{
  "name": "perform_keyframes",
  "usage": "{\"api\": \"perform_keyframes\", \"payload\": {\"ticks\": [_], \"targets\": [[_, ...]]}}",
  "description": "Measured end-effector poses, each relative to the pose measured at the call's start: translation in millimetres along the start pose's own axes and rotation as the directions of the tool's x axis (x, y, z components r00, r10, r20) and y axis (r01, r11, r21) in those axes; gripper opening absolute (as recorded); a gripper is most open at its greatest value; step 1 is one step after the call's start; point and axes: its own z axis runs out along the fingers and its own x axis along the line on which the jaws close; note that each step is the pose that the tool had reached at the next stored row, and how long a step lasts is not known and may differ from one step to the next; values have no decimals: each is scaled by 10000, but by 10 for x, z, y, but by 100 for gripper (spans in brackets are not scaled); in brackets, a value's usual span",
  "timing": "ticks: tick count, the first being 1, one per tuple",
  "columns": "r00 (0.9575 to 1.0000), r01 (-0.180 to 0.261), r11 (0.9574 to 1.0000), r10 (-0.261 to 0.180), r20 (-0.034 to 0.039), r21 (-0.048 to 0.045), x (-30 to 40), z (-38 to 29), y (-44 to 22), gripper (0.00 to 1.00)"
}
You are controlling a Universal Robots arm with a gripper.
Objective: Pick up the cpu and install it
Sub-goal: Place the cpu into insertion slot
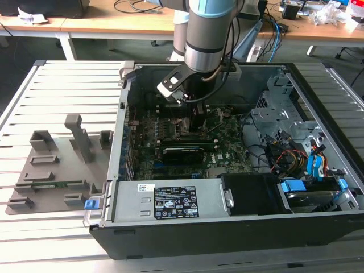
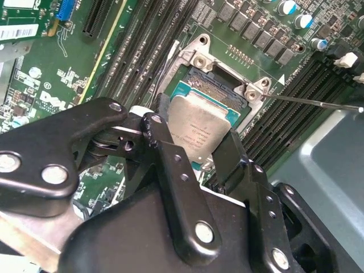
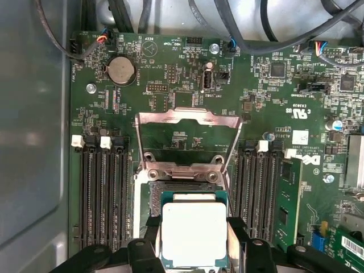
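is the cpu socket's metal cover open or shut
Open: in the first wrist view the load plate stands swung back off the socket, leaving it uncovered, with the cpu at its opening.

The cpu [image 3: 194, 233] has a silvery-white top with a teal rim; the motherboard [image 3: 187, 57] is green, the gripper [image 2: 195, 128] black, the fixture plate [image 1: 34, 183] grey.

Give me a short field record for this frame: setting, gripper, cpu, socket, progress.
setting: open black computer case on a pale slatted table
gripper: black two-finger gripper, shut on the chip's opposite edges
cpu: small flat square chip with silvery-white metal top, held over the socket
socket: black square motherboard socket, its metal load frame hinged open
progress: cpu picked up; not yet seated
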Motion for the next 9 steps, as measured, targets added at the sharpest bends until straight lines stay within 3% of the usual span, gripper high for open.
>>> {"api": "perform_keyframes", "payload": {"ticks": [9], "targets": [[9999,-148,9999,148,-6,5,62,112,-12,55]]}}
